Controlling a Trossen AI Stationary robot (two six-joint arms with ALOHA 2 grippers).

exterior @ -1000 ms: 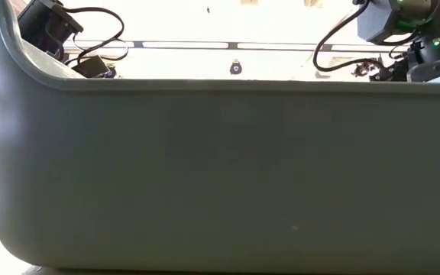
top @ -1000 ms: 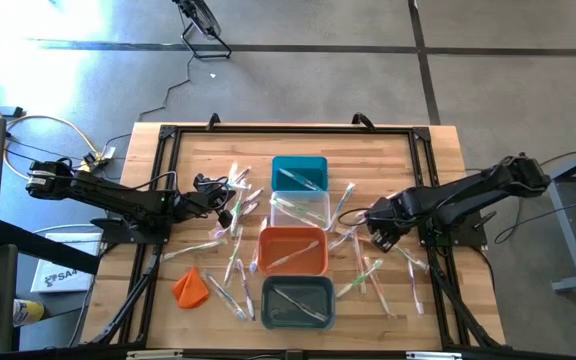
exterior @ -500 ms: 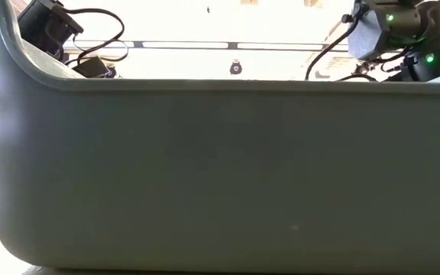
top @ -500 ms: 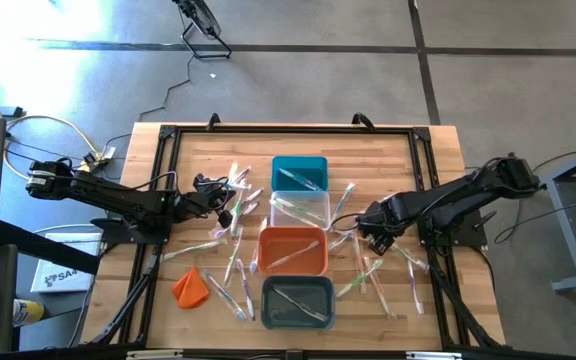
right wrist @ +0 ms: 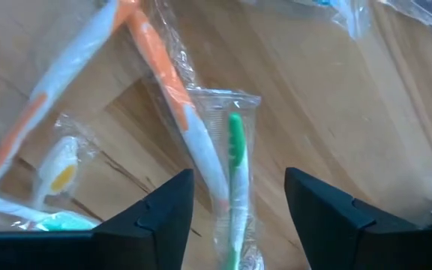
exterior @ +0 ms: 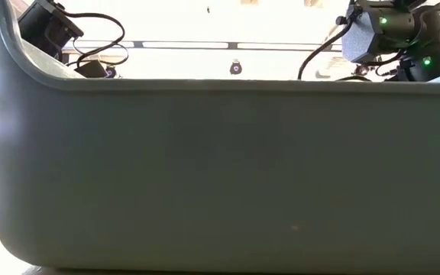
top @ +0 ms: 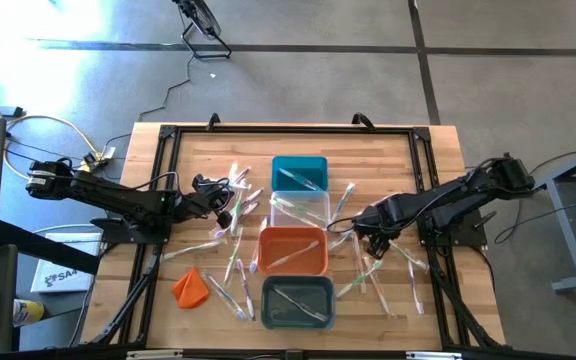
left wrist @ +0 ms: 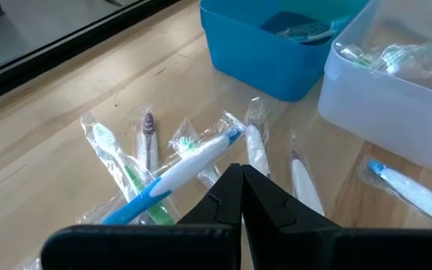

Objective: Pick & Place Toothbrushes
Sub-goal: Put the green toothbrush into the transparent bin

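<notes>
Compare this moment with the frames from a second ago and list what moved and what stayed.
The right claw moved leftward, closer to the orange bin, its jaws spread wider, and now sits over a wrapped green toothbrush lying between its fingers, not gripped. The left claw stayed shut and parked among the toothbrushes left of the bins. The bins, the orange lump and the scattered toothbrushes did not visibly shift.
</notes>
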